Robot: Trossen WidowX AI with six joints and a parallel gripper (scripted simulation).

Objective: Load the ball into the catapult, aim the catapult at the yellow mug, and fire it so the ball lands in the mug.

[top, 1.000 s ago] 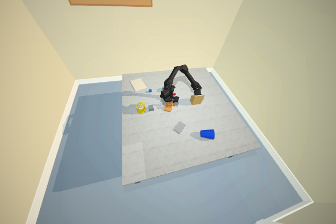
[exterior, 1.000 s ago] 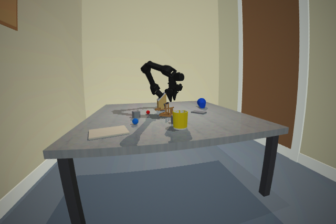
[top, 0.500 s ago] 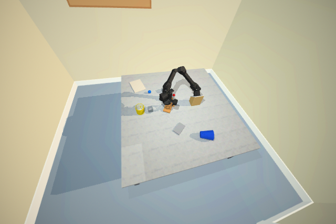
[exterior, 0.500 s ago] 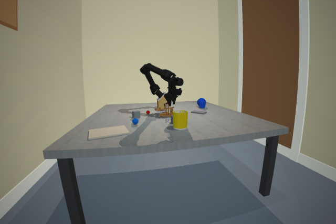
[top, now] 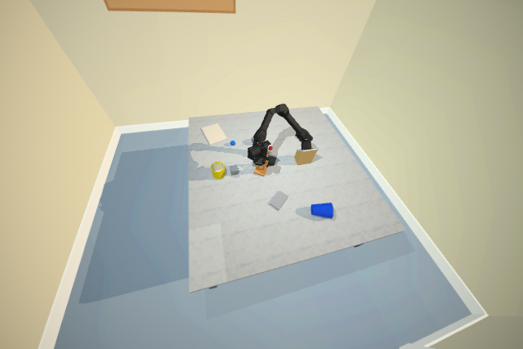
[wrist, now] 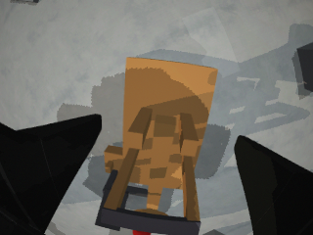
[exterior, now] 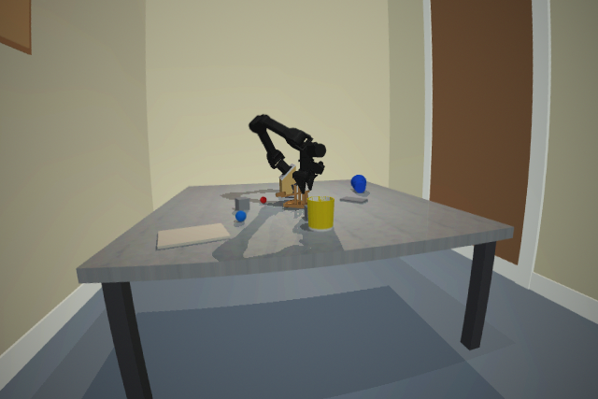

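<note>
The orange wooden catapult (top: 260,170) (exterior: 291,205) (wrist: 171,75) stands on the table, with a dark crossbar near the bottom of the wrist view. My gripper (top: 265,163) (exterior: 306,190) (wrist: 170,132) is open and empty above it, one finger on each side of the frame in the wrist view. A red ball (top: 270,148) (exterior: 263,200) (wrist: 142,233) is outside the fingers, partly hidden by the crossbar in the wrist view. A blue ball (top: 232,142) (exterior: 240,216) lies farther off. The yellow mug (top: 217,170) (exterior: 320,213) stands upright on the table.
A grey block (top: 234,169) sits between mug and catapult; another grey block (exterior: 242,203) is near the blue ball. A beige board (top: 214,133) (exterior: 192,235), a grey slab (top: 278,200) (exterior: 353,200) and a blue tapered cup (top: 322,210) (exterior: 359,183) lie around. A tan block (top: 306,156) (exterior: 287,182) is by the arm's base.
</note>
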